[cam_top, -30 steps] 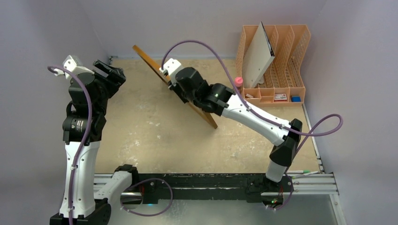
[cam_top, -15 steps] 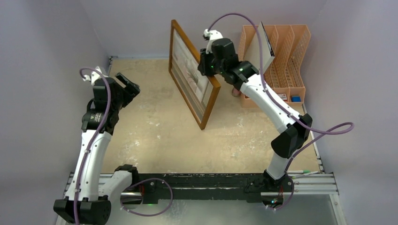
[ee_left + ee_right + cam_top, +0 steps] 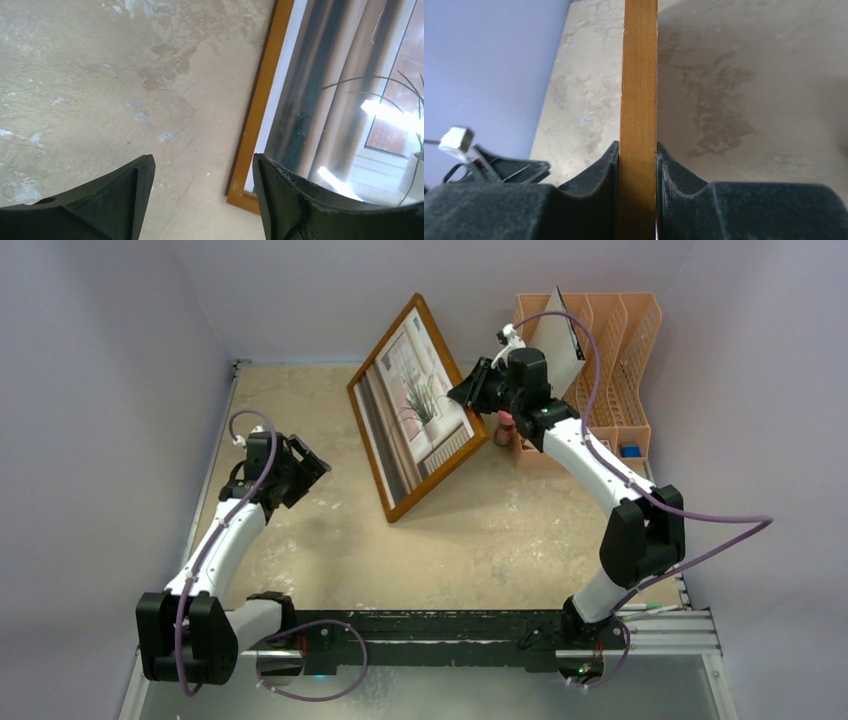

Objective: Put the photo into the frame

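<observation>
The frame (image 3: 639, 90) is clamped by its thin wooden edge in my right gripper (image 3: 637, 150) and stands tilted above the table (image 3: 500, 530). The photo (image 3: 420, 405) of the plant sits inside it. My left gripper (image 3: 202, 167) hangs open just beside the frame's low corner. Behind my right gripper stands a peach file rack (image 3: 625, 350); its small labels are too small to read.

A robot lab's test cell: plain lilac walls (image 3: 95, 390) box in a stained counter (image 3: 500, 540), and two cabled arms (image 3: 215, 545) are bolted to a metal rail (image 3: 670, 624).
</observation>
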